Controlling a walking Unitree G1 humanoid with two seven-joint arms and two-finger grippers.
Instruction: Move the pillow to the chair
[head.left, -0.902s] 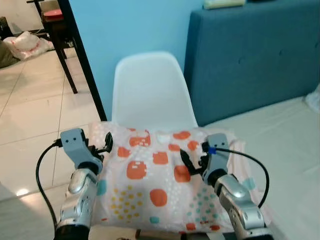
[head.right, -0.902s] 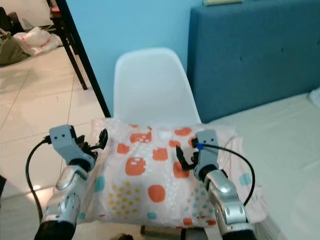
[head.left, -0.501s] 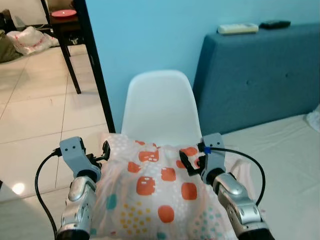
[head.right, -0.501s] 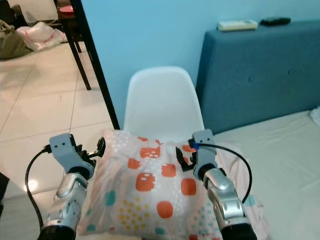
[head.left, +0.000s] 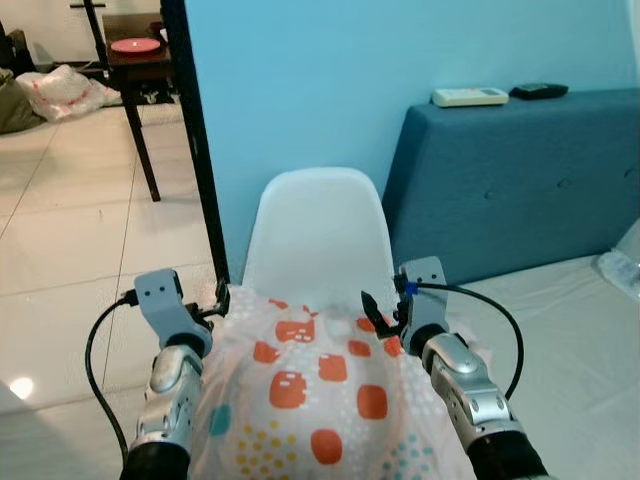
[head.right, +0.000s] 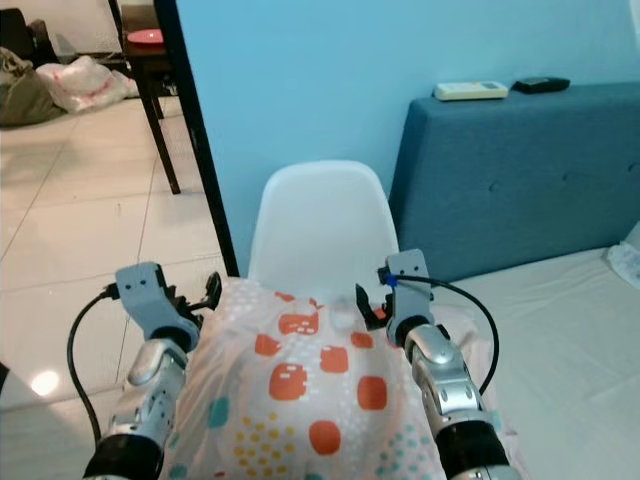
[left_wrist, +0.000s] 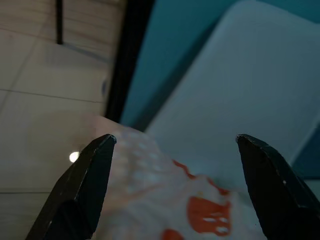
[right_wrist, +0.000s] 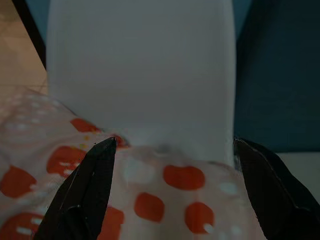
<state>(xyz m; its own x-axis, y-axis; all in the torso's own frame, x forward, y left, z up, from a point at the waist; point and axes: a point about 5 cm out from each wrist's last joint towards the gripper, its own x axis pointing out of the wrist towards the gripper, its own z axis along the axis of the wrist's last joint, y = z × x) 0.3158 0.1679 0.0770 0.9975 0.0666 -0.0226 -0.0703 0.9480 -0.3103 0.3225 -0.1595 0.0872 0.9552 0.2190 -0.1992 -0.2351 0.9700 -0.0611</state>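
Lying on the white chair seat, the patterned pillow sits between both arms, its far edge against the backrest. The left tool and right tool hover with fingers spread wide over its far corners, gripping nothing. Behind stands a blue headboard.

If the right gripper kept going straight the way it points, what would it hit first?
Most likely the white chair's backrest: the right gripper, fingers open above the pillow, points straight at it. How far off it stands is hard to judge.
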